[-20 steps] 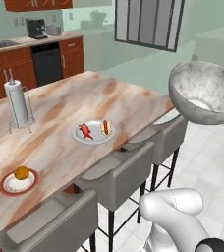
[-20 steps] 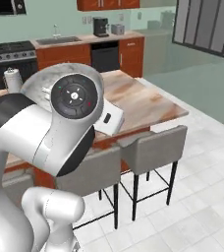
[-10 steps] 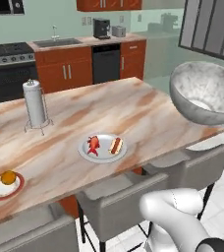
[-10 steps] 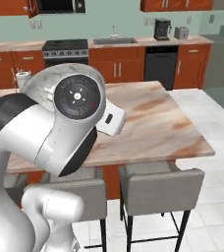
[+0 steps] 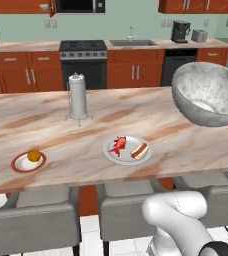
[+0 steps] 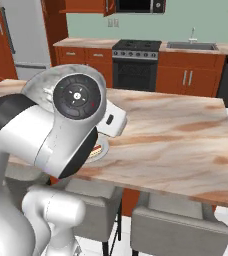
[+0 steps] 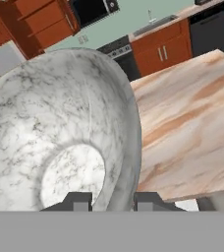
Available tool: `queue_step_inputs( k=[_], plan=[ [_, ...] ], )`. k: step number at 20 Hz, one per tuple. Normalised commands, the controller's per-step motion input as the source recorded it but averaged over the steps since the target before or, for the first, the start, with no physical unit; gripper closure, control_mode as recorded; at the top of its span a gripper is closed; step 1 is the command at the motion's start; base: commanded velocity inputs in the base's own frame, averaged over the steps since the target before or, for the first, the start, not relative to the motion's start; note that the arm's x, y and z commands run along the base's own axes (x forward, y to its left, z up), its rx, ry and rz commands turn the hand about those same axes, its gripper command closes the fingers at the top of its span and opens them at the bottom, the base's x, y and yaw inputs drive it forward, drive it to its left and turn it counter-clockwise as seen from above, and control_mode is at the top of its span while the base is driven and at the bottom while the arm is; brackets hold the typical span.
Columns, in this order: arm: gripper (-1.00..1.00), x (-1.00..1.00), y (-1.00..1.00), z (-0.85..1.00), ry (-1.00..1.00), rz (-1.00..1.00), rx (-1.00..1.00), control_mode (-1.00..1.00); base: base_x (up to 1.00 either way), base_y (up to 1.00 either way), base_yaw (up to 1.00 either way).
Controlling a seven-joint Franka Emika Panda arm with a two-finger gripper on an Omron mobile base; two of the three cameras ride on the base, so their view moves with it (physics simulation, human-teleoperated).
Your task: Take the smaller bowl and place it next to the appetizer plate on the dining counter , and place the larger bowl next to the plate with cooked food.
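Note:
My gripper point(image 7: 115, 203) is shut on the rim of a grey-white marbled bowl point(image 7: 60, 133), one finger inside and one outside. I cannot tell whether it is the smaller bowl or the larger bowl. The bowl point(image 5: 208, 97) hangs tilted in the air over the right end of the dining counter point(image 5: 86, 130). On the counter, the plate with cooked food point(image 5: 127, 149) lies near the front middle. The red-rimmed appetizer plate point(image 5: 29, 161) with an orange morsel lies at the front left. My arm hides part of the cooked-food plate point(image 6: 98, 150) in the right base view.
A paper towel holder point(image 5: 77, 96) stands on the counter behind the plates. Grey stools point(image 5: 33, 225) line the near side under the overhang. Wall cabinets, a stove point(image 5: 83, 60) and a sink run along the back.
The whole picture has shifted: the base has driven and turned, so the counter now lies square across the view. The bowl stays in my shut gripper.

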Motion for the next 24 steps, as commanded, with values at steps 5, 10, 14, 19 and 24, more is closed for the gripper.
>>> queue_step_inputs(
  k=[5, 10, 14, 19, 24],
  plan=[
    [1.00, 0.00, 0.00, 0.00, 0.00, 0.00, 0.00, 1.00, 0.65, -0.39, 0.44],
    [1.00, 0.31, -0.69, -0.59, 0.09, 0.03, -0.10, -1.00, 0.00, 0.00, 0.00],
    [1.00, 0.78, -0.53, -0.76, 0.33, -0.07, -0.17, -1.00, 0.00, 0.00, 0.00],
    [1.00, 0.98, -0.08, -0.76, 0.14, -0.11, -0.19, -1.00, 0.00, 0.00, 0.00],
    [1.00, 0.92, 0.00, -0.80, 0.00, -0.09, -0.07, -1.00, 0.00, 0.00, 0.00]
  ],
)
